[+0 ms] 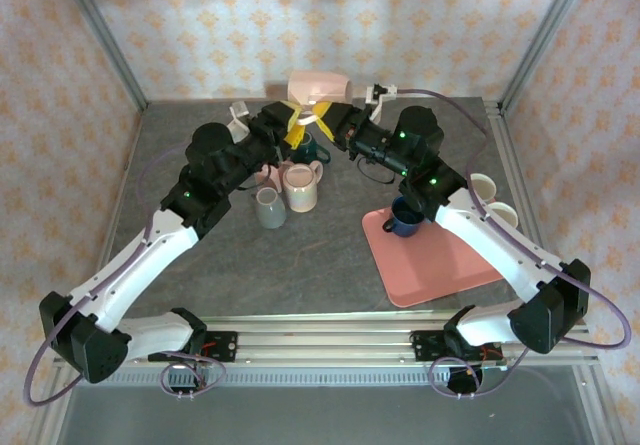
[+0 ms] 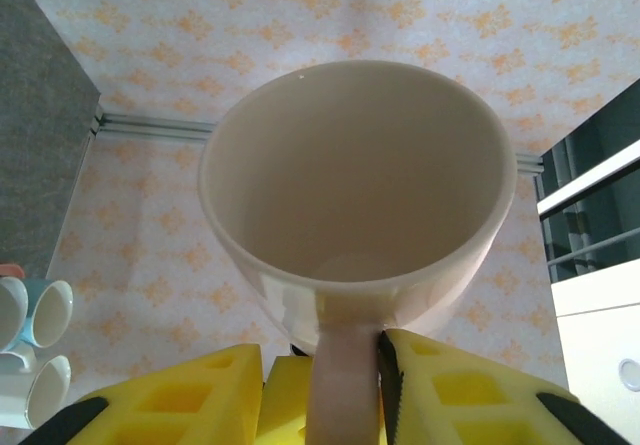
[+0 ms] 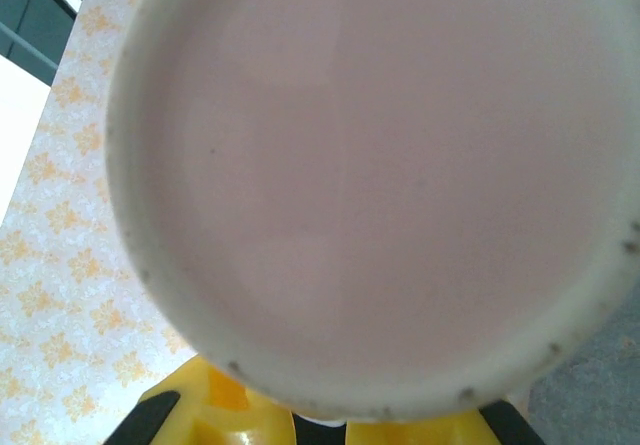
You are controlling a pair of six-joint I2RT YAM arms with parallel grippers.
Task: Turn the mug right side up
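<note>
A pale pink mug [image 1: 320, 87] is held on its side in the air above the back of the table. In the left wrist view its open mouth [image 2: 360, 195] faces the camera and its handle [image 2: 345, 365] runs down between the yellow fingers. My left gripper [image 1: 297, 123] [image 2: 345, 375] is shut on that handle. In the right wrist view the mug's flat base [image 3: 370, 165] faces the camera at close range. My right gripper [image 1: 328, 117] [image 3: 320, 430] sits just under the base, its fingertips hidden by the mug.
On the table below stand a grey mug [image 1: 270, 208], a cream mug [image 1: 300, 187] and a teal mug [image 1: 305, 148]. A blue mug [image 1: 405, 217] sits on a pink tray [image 1: 440, 260]. Two white mugs [image 1: 492, 200] stand at the right edge.
</note>
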